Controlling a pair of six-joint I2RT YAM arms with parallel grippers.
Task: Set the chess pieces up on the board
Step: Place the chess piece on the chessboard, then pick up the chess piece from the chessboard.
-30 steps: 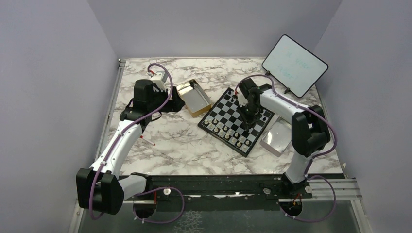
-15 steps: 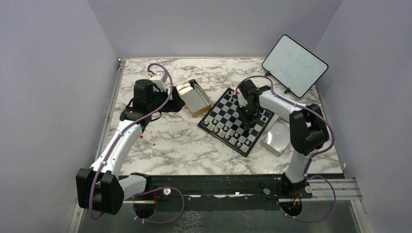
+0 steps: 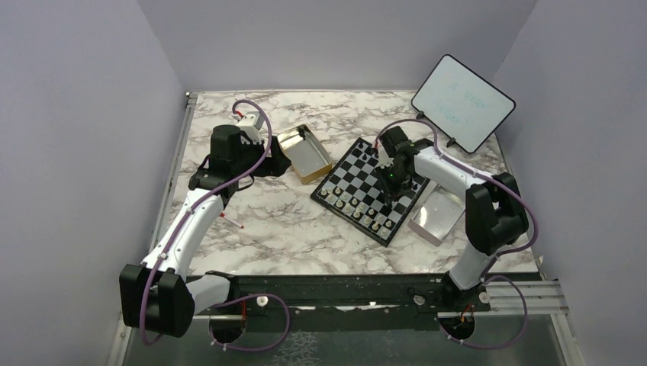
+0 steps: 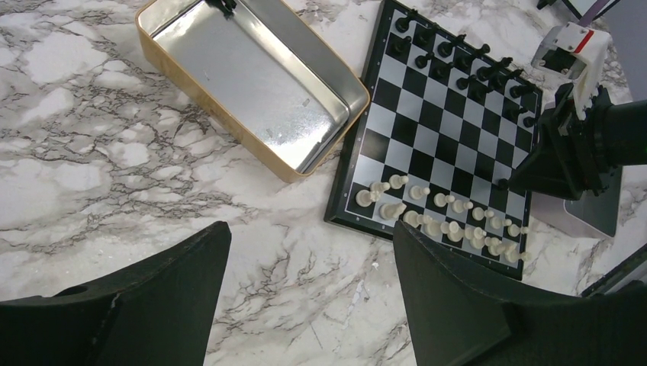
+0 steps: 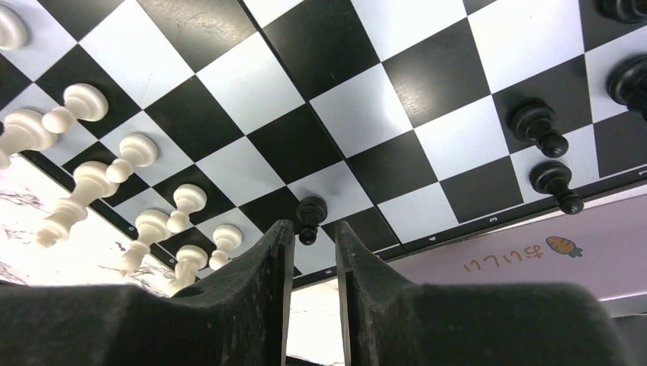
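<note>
The board [image 3: 365,177] lies right of centre, turned diagonally. Pale chess pieces [image 4: 442,217] line its near edge and black ones [image 4: 458,65] its far edge. My right gripper [image 3: 387,200] points down at the board's right side. In the right wrist view its jaws [image 5: 314,229] stand a little apart around a lone black pawn [image 5: 309,216] that stands on a white square by the board's edge; a gap shows on the pawn's right. My left gripper [image 4: 310,232] is wide open and empty above the marble, near the tin [image 4: 229,130].
The gold tin [image 3: 305,152] lies left of the board, with a small dark thing at its far end [image 4: 223,6]. A pink-sided box [image 3: 435,217] touches the board's right edge. A white tablet [image 3: 463,101] stands at the back right. A thin red-tipped stick [image 3: 233,222] lies on the left.
My right arm's elbow has swung to the right and the gripper has shifted slightly toward the board's near right edge. The left arm has not moved.
</note>
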